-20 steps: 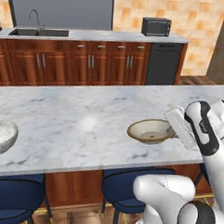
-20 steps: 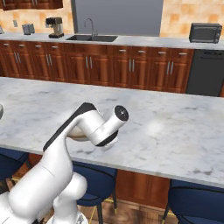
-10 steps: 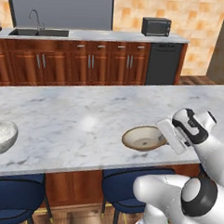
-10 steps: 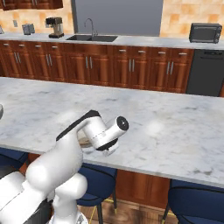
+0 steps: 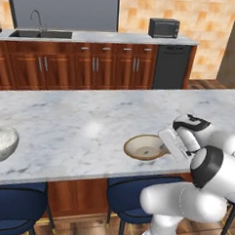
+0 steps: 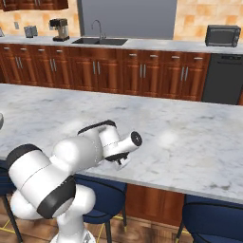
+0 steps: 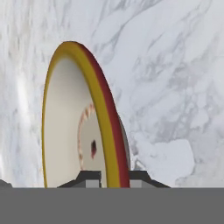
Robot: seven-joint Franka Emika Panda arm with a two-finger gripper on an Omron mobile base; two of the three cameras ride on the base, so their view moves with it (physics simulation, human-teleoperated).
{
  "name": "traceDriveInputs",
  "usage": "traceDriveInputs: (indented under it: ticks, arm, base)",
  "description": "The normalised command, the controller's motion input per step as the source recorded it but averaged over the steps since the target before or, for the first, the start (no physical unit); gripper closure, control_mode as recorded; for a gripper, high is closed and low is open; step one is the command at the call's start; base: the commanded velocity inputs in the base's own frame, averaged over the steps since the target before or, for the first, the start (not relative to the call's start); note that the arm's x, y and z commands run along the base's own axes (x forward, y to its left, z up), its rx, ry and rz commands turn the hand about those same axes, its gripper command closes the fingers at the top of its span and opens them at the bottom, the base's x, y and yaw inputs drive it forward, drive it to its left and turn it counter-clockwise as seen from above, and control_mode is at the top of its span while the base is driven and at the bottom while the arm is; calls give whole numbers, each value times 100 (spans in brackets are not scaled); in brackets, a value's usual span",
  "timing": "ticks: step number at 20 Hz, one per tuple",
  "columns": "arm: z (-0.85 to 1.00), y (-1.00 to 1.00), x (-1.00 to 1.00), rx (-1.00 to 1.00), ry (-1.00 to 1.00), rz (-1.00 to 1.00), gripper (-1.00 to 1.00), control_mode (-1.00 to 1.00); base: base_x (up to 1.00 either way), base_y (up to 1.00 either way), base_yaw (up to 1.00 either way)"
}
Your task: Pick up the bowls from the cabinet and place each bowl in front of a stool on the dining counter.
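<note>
Placement of the second bowl is the step in hand. The cream bowl [image 5: 145, 147] sits low at the near edge of the bench [image 5: 80, 122], above a stool [image 5: 135, 196], and the gripper [image 7: 112, 177] has its jaws pinched on the bowl's rim, one finger on each side of it. From the left base view the bowl looks down on the marble or very close to it; I cannot tell whether it is touching. The grey bowl [image 5: 2, 142] already rests on the bench far to the left, over another stool [image 5: 14, 209].

The next move, as I judge it, calls for settling the bowl flat, opening the jaws, and lifting straight off the rim so it does not tip or drag.

The cream bowl is wide and shallow, pale inside with a faint ring and a dark speck at its centre, and a thin brown-yellow rim.
</note>
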Motion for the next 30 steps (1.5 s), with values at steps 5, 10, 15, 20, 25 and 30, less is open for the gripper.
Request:
traceDriveInputs:
  ticks: [5,10,15,20,25,30]
  arm:
    - [-29,-7,48,2,0,8,100,-100]
    - [-11,0,31,0,1,5,100,-100]
    - [0,0,0,0,2,1,-100,-100]
    - [11,0,0,0,0,2,-100,-100]
    - [57,0,-6,-7,0,0,-100,-100]
    - [65,0,-29,-13,0,0,-100,-100]
  base:
    - [0,0,0]
    - [0,0,0]
    - [0,0,0]
    - [0,0,0]
    - [0,0,0]
    - [0,0,0]
